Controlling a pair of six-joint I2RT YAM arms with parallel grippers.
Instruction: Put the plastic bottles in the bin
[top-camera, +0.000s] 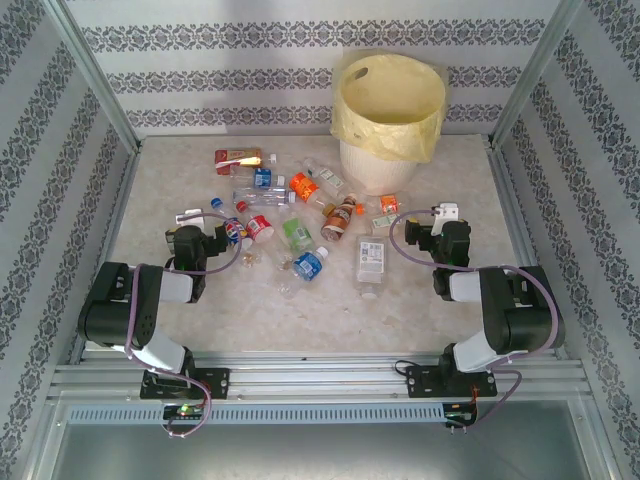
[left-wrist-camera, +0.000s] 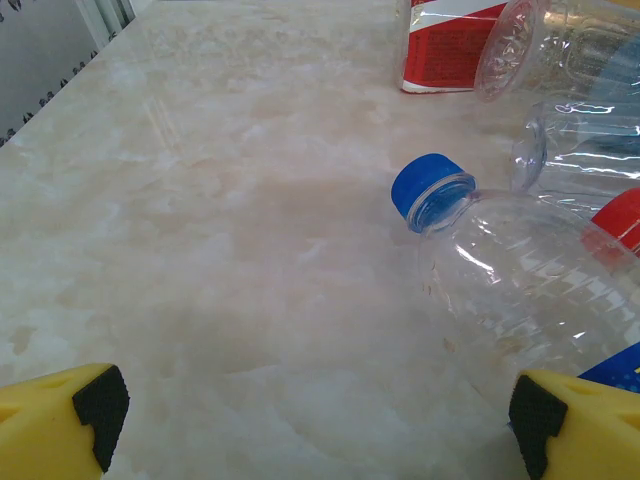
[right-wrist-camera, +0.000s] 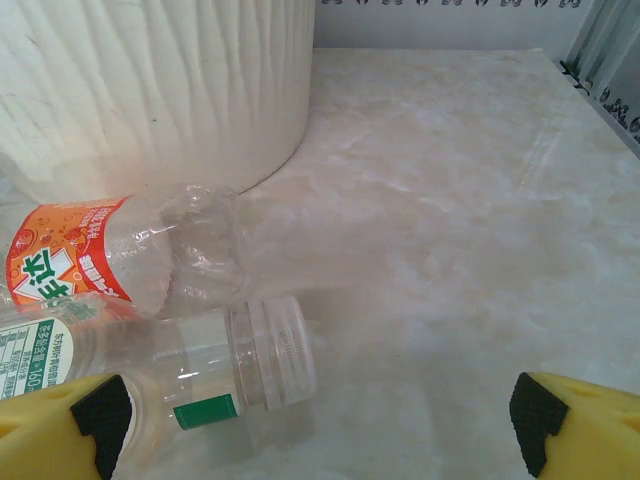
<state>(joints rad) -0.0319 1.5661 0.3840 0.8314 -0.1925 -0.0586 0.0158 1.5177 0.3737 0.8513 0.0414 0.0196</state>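
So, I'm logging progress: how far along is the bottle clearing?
Nothing looks done: the plastic bottles lie scattered on the table, none visible inside the bin. Nothing is in hand either; the left gripper and right gripper are both open and empty. Every bottle is left to move.

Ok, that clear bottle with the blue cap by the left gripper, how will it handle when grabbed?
The blue-capped bottle looks empty, so probably light. Its thin ribbed wall would likely buckle when squeezed. Lying on its side, it may roll.
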